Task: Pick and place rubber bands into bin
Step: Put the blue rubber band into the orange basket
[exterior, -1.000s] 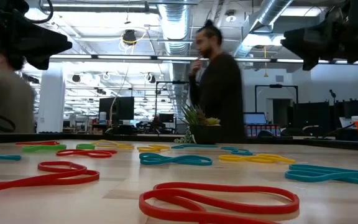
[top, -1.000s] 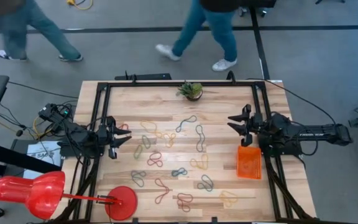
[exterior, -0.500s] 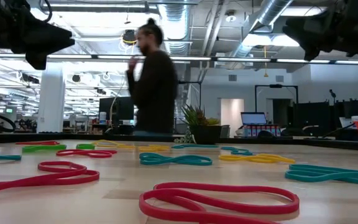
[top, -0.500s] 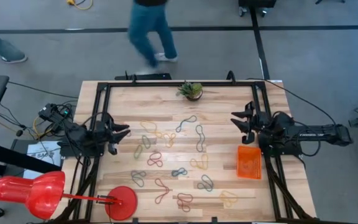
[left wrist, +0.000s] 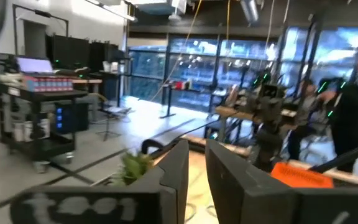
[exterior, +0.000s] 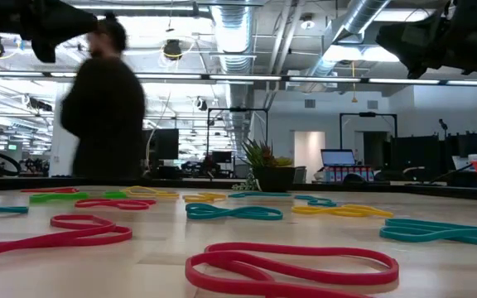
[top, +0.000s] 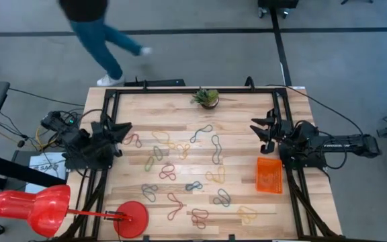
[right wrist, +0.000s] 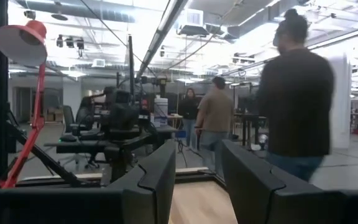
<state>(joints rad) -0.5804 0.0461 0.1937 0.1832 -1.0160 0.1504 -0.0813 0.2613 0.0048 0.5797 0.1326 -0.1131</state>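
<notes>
The left gripper [top: 117, 128] hangs raised at its own edge of the table, empty, its two fingers [left wrist: 176, 176] drawn close with only a narrow slot between them. Straight ahead of its tips and below lies the nearest of the rubber bands [top: 134, 140], a red one, its long axis running roughly along the gripper's reach; the rest of the loops spread farther out across the middle of the boards. The right gripper [top: 266, 130] waits raised at the opposite edge, fingers [right wrist: 160, 174] parted partway and holding nothing. The bin [top: 269, 175] sits just beside that arm, to the near side of its tips, well apart from the left one. My judgement: the left arm is closer to the red band, but any band it lifts must cross the whole spread to reach the bin
</notes>
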